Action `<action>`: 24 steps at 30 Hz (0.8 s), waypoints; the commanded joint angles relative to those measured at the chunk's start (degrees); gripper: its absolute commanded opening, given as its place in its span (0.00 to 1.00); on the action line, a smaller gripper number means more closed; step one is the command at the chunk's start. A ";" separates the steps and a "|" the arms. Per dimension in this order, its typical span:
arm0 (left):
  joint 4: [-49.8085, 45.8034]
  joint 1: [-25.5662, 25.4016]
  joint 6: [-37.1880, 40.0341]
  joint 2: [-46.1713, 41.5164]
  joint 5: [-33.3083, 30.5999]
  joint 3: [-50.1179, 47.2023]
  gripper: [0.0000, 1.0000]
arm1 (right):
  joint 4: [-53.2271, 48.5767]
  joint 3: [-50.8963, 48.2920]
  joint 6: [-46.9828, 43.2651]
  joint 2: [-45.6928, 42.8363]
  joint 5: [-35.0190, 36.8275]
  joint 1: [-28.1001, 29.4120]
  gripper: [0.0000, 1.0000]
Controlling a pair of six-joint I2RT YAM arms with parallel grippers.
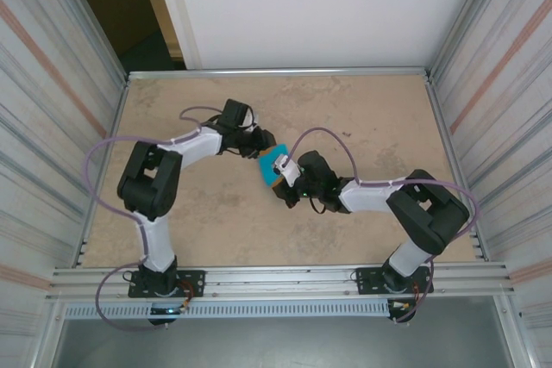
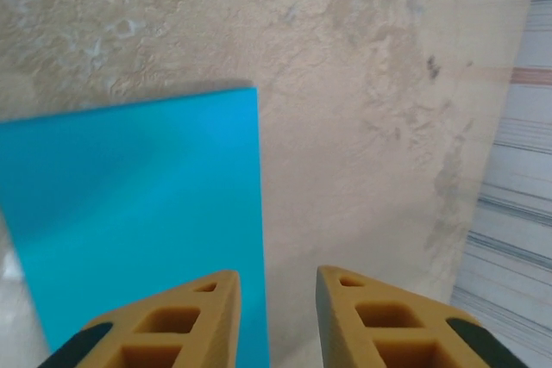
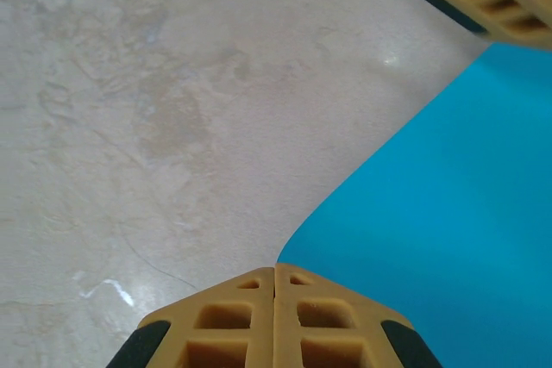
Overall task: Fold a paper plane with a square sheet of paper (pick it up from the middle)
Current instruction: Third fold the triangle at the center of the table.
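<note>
We find the square sheet of paper (image 1: 274, 164) at the middle of the table (image 1: 371, 118), between the two wrists. The right gripper (image 3: 275, 299) is clenched, its pads meeting at the sheet's curved edge; we cannot tell whether that edge is nipped between them or merely passes beneath. The left gripper (image 2: 276, 316) stands released, with a gap between its fingers and the sheet's straight edge running into that gap. We judge the step in hand to be an early fold, or the lift preceding it; to do it well, close the left jaws only once the straight edge sits squarely between them, hold the right end anchored, and bring edge to edge before pressing any crease, since a skewed fold carries through every later one. The paper is thin, matt, uniformly turquoise and unmarked; it bows readily, as the curved edge shows; the table is flat, mottled beige and stone-like, offering little for a finger to slide under.
</note>
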 commanded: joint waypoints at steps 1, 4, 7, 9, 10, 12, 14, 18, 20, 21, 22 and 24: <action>-7.41 -0.65 4.59 4.12 -2.75 3.60 0.26 | -0.94 0.21 3.17 -2.37 -3.57 -0.52 0.00; -9.02 -1.02 5.55 6.49 -3.28 5.18 0.22 | -0.94 0.12 4.50 -2.88 -4.00 -1.09 0.00; -10.86 -1.44 6.49 7.66 -4.25 6.18 0.18 | -1.17 0.21 5.51 -2.91 -3.03 -1.46 0.00; -12.23 -1.48 7.23 8.32 -4.76 6.78 0.17 | -1.40 0.30 6.19 -2.73 -1.49 -1.69 0.00; -13.12 -1.48 7.64 8.33 -5.06 7.22 0.16 | -1.53 0.37 6.38 -2.40 -0.98 -1.87 0.00; -14.26 -1.50 8.36 10.32 -5.34 7.79 0.14 | -2.01 0.64 6.68 -2.04 0.80 -1.88 0.00; -15.14 -1.50 8.95 11.14 -5.26 8.10 0.13 | -3.01 1.04 6.84 -1.56 2.73 -1.87 0.00; -15.74 -1.54 9.53 11.86 -5.06 8.20 0.12 | -4.52 2.03 7.62 -0.58 6.94 -2.02 0.00; -16.01 -1.56 9.82 12.05 -5.07 8.28 0.12 | -5.12 2.45 7.90 -0.08 8.68 -2.14 0.00; -16.11 -1.51 9.92 12.09 -5.02 8.37 0.12 | -5.15 2.50 8.07 0.07 9.56 -2.17 0.00; -16.13 -1.56 10.07 12.25 -4.95 8.48 0.12 | -5.23 2.65 8.22 0.40 10.41 -2.31 0.00; -16.30 -1.57 10.28 12.35 -4.82 8.63 0.11 | -5.56 3.14 8.43 0.82 11.78 -2.38 0.00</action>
